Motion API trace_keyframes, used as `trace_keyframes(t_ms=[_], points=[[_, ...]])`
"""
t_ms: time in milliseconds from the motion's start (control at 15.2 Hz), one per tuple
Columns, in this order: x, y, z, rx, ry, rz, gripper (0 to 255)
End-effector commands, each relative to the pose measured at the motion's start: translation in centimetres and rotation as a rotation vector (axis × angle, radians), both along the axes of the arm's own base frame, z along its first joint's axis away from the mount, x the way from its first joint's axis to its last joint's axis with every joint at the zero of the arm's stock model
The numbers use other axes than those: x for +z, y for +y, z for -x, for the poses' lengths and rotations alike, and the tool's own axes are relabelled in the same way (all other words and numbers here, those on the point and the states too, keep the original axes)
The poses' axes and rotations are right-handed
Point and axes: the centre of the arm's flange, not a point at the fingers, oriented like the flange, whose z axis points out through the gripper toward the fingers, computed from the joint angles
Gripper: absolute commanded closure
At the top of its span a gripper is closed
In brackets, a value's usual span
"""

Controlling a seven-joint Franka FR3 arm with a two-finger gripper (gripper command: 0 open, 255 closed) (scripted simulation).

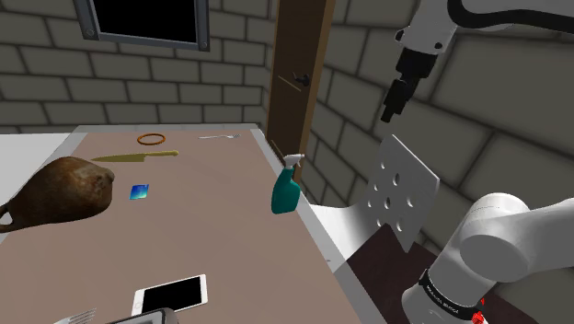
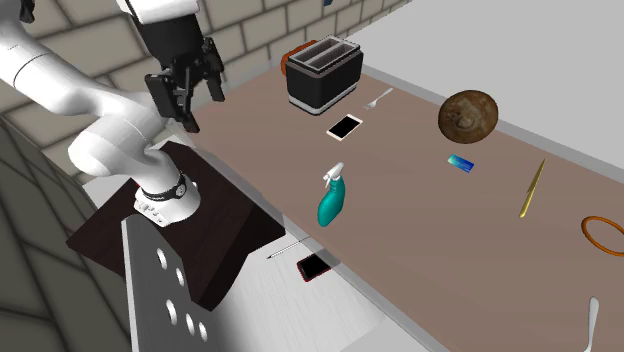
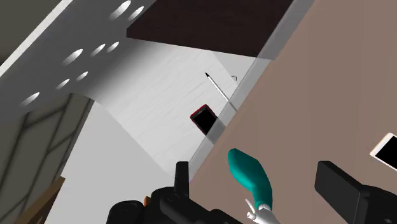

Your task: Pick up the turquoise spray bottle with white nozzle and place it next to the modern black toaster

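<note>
Gripper (image 1: 391,109) raised high near the stand (image 2: 200,230), fingers (image 3: 340,188) set wide apart, nothing clasped; turquoise spray bottle (image 2: 332,198) on the table (image 2: 420,210), not held.
Bottle seems to stand upright just inside the table edge nearest the stand, white nozzle at the top; black toaster (image 2: 322,75) well apart from it, further along the table, well in from that edge, w/ a white phone (image 2: 345,126) just beside it; bare tabletop btwn bottle and phone, so open room there; past the edge, on a white surface (image 3: 165,89), a red-rimmed phone (image 2: 314,266) and a thin rod (image 2: 285,247), near the bottle but off the table; perforated white panel (image 2: 155,290) beside the stand; brown pot (image 2: 468,113), blue card (image 2: 461,163), knife (image 2: 532,190), ring (image 2: 603,232) toward the opp. side, well clear of the bottle.
</note>
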Motion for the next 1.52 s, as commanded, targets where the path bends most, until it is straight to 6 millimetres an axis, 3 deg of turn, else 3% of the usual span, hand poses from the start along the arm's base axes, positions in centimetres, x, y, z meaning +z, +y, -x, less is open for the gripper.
trace_keyframes(t_ms=[0,726,1122,1452], points=[[0.0,0.0,0.0,0.000,0.000,0.000,0],[-12.6,-3.3,-6.0,0.418,-0.127,-0.129,0],[-19.2,-3.2,-10.3,0.646,-0.197,-0.200,0],[-24.4,-2.1,-14.1,0.835,-0.255,-0.259,0]])
